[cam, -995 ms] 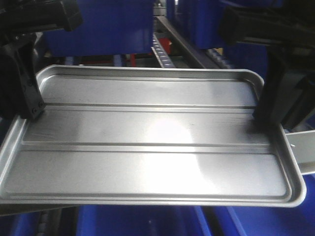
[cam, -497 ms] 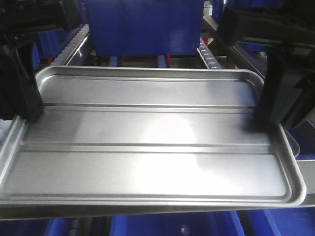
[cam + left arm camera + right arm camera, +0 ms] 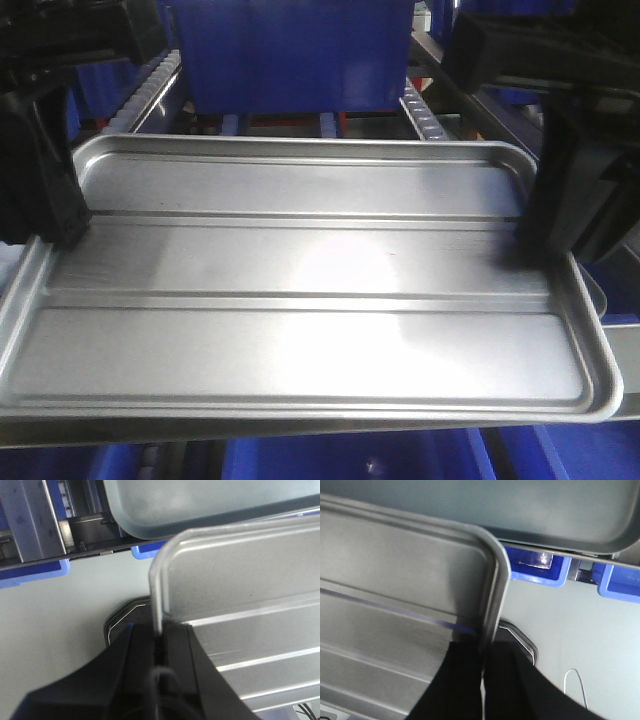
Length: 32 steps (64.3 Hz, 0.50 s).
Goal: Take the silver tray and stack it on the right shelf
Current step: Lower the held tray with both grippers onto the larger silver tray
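**You have the silver tray [image 3: 310, 290] pinched at both short ends, held up in front of the right shelf [image 3: 420, 108].**

The tray spans from one gripper across to the other, floor up, with its two long ridges running between them. Your left gripper [image 3: 159, 630] is clamped on the tray's rim, which runs straight into the slot between its black fingers [image 3: 55, 200]. Your right gripper [image 3: 483, 647] is clamped on the opposite rim in the same way, one finger inside the tray and one outside. Past both sets of fingertips, beyond the tray's far edge, a duller grey tray [image 3: 520, 505] lies across the view. Farther out from the grippers, the shelf's white roller lanes flank a blue bin [image 3: 290, 55]. Below your right gripper's far side, more blue bins [image 3: 540, 572] edge a pale floor [image 3: 60, 615].
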Each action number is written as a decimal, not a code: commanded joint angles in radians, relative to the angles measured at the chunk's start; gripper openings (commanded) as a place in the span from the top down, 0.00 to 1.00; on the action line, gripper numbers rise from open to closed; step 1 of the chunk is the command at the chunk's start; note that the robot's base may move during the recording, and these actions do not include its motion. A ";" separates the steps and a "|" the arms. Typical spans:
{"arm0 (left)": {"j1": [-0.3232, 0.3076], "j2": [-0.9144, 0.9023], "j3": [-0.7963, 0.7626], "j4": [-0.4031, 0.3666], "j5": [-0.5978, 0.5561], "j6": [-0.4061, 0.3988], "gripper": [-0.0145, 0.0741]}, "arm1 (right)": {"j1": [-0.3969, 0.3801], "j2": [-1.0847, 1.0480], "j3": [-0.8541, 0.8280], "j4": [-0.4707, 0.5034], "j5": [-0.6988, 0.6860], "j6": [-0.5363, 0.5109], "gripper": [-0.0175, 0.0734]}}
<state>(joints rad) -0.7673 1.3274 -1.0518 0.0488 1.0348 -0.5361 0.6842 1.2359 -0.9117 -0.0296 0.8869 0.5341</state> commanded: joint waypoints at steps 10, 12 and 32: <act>-0.009 -0.024 -0.032 0.013 0.003 0.023 0.94 | -0.004 -0.021 -0.029 -0.022 -0.047 -0.024 0.75; -0.009 -0.024 -0.032 0.013 0.003 0.023 0.94 | -0.004 -0.021 -0.029 -0.022 -0.047 -0.024 0.75; -0.009 -0.024 -0.032 0.013 -0.034 0.023 0.94 | -0.004 -0.021 -0.029 -0.022 -0.057 -0.024 0.75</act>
<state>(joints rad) -0.7673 1.3274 -1.0518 0.0488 1.0286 -0.5361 0.6842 1.2359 -0.9117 -0.0296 0.8869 0.5341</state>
